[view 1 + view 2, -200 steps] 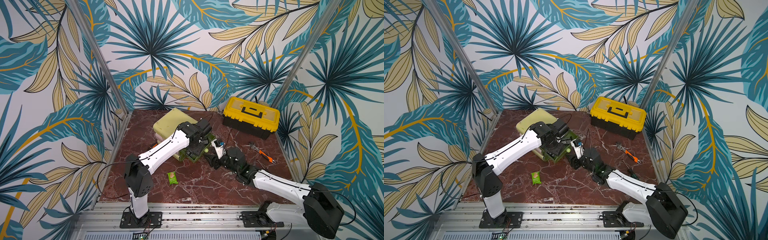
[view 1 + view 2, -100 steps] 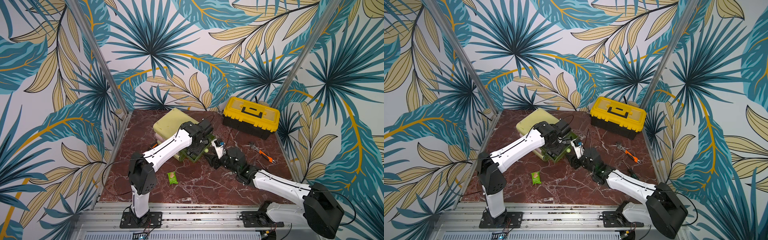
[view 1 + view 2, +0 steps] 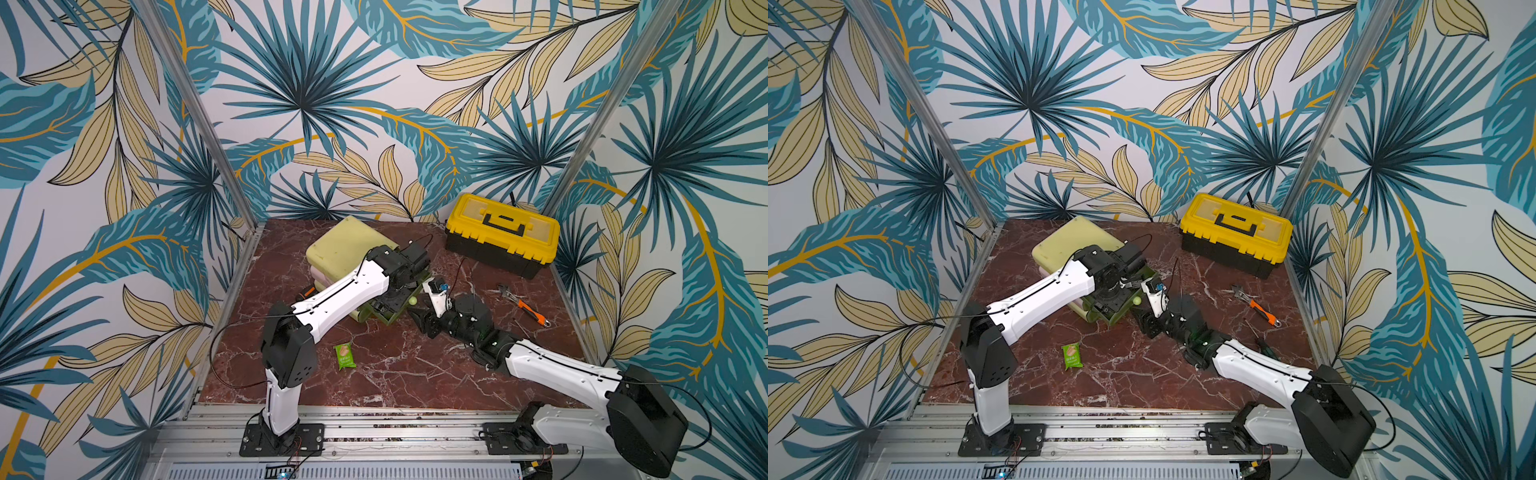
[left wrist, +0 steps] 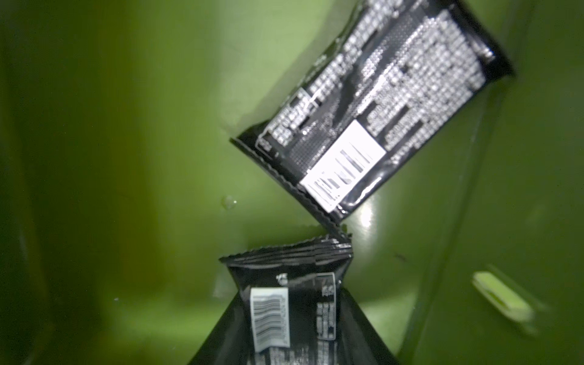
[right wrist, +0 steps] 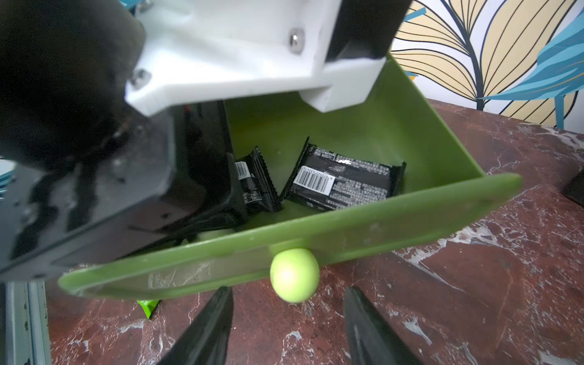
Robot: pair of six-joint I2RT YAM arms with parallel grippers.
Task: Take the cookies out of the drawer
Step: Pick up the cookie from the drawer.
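Observation:
The green drawer (image 5: 410,205) stands pulled out of its cabinet; in both top views its front (image 3: 392,319) (image 3: 1113,318) shows under my left wrist. Two black cookies packets are inside. One lies flat (image 5: 344,186) (image 4: 379,104). The other stands on edge (image 5: 252,180), and my left gripper (image 4: 289,294) is closing on it, a finger at each side. A green cookies packet (image 3: 345,356) (image 3: 1072,355) lies on the table. My right gripper (image 5: 288,290) is open above the table, just in front of the drawer's round green knob (image 5: 294,268), not touching it.
The pale yellow cabinet (image 3: 345,249) sits behind the drawer. A yellow-and-black toolbox (image 3: 500,232) stands at the back right. An orange-handled wrench (image 3: 523,305) lies right of my right arm. Walls close in the table on three sides.
My left gripper has narrowed onto the upright black packet inside the drawer, and the left arm has shifted slightly. The right arm has stayed where it was.

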